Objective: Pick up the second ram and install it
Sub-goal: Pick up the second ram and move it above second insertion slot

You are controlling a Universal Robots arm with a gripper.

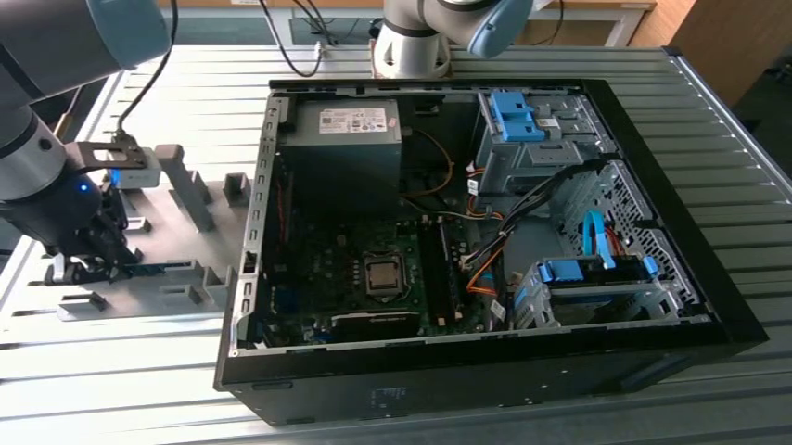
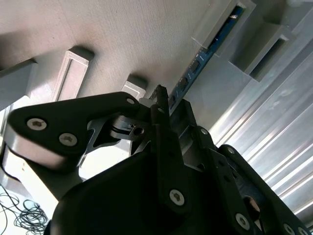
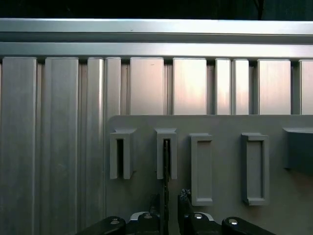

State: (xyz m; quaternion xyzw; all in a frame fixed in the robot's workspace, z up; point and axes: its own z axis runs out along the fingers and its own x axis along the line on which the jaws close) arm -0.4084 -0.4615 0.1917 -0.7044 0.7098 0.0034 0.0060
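No text can be read. The white label (image 1: 351, 120) on the power supply (image 1: 337, 162), upper middle of the exterior view, carries print too small to make out.

A ribbed aluminium table (image 1: 693, 130) of long silvery slats spans the scene, with light glinting off it in pale bands. Beyond its far edge stand a light wooden desk (image 1: 581, 28) and, at the exterior view's right, a brown wooden panel (image 1: 730, 37) beside dark floor (image 1: 773, 116).
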